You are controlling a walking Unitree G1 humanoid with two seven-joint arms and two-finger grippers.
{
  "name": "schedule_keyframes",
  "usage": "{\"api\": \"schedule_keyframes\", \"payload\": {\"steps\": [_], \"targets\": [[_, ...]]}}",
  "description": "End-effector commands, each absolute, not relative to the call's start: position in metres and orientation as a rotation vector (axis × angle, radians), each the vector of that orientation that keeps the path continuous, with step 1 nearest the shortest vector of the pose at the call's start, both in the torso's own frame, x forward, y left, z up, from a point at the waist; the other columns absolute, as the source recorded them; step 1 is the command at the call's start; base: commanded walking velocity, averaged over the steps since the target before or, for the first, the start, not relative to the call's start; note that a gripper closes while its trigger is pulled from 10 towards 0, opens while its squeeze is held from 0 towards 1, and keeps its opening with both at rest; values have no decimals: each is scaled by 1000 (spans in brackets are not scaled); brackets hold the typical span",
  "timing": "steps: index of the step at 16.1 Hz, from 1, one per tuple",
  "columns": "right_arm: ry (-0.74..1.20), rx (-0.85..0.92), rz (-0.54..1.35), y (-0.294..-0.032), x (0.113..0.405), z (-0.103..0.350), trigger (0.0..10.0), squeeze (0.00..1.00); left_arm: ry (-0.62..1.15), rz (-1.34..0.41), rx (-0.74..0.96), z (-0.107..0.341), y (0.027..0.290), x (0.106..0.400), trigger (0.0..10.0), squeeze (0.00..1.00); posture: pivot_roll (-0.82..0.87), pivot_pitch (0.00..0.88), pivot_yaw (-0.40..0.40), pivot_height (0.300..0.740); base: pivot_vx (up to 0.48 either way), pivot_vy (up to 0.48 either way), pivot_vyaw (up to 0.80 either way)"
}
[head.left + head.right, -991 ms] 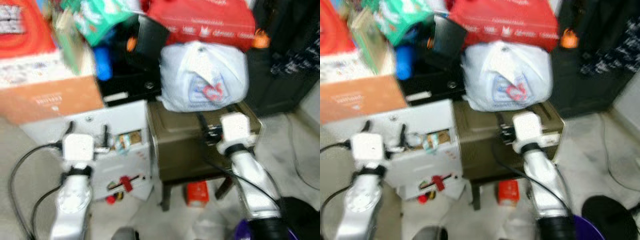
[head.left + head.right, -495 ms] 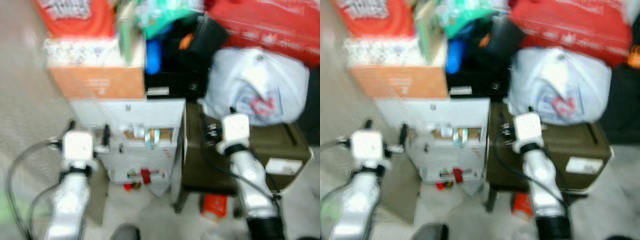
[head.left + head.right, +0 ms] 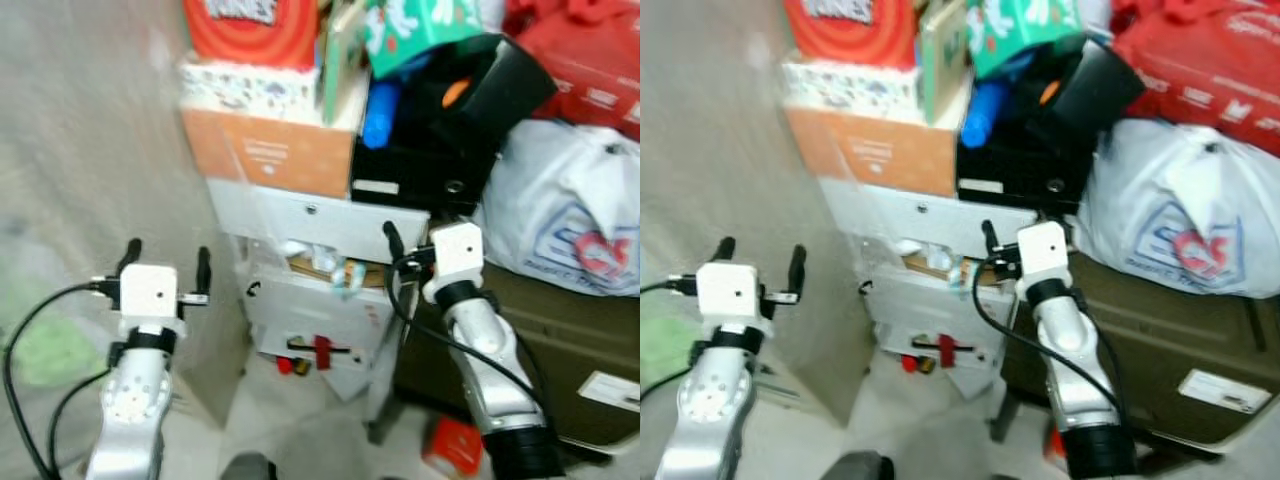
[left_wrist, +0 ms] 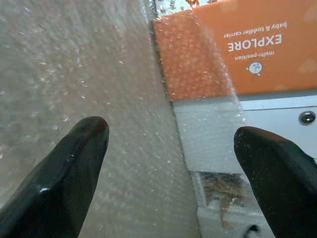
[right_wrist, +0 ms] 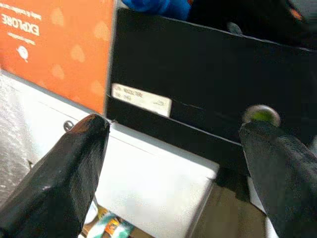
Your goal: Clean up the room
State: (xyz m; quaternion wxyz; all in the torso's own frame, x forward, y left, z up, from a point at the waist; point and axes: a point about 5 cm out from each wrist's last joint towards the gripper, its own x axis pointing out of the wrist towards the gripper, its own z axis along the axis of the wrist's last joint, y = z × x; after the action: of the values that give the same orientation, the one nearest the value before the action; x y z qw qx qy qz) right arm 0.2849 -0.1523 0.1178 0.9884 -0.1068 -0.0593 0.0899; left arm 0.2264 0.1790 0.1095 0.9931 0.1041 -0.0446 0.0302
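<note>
Clutter stack: orange box [image 3: 270,150] atop white drawer unit [image 3: 320,290], directly ahead of both claws. Left claw [image 3: 165,265] spread, empty. Right claw [image 5: 173,163] spread, empty, facing black case [image 5: 198,64].

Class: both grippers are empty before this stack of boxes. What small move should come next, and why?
Probably ease the open right gripper down toward the crumpled wrappers in the white cabinet's open slot. They look like the nearest loose litter, just below it; the open left gripper faces a bubble-wrapped panel.

Pale floor [image 3: 300,420]; bubble-wrapped panel [image 3: 100,150] at left; white drawer unit [image 3: 320,290] beside olive-green trunk [image 3: 560,330].
</note>
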Motion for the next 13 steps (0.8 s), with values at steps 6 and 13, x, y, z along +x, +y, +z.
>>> {"api": "schedule_keyframes", "payload": {"steps": [6,13], "targets": [[-109,-203,164,-156,285,117,10000,0,-103,34,217,112,175,229,10000,0,-26,0,-22,740,0,0,204],[-107,-217,166,-156,284,116,10000,0,-102,25,210,112,174,229,10000,0,-27,6,-21,740,0,0,423]]}}
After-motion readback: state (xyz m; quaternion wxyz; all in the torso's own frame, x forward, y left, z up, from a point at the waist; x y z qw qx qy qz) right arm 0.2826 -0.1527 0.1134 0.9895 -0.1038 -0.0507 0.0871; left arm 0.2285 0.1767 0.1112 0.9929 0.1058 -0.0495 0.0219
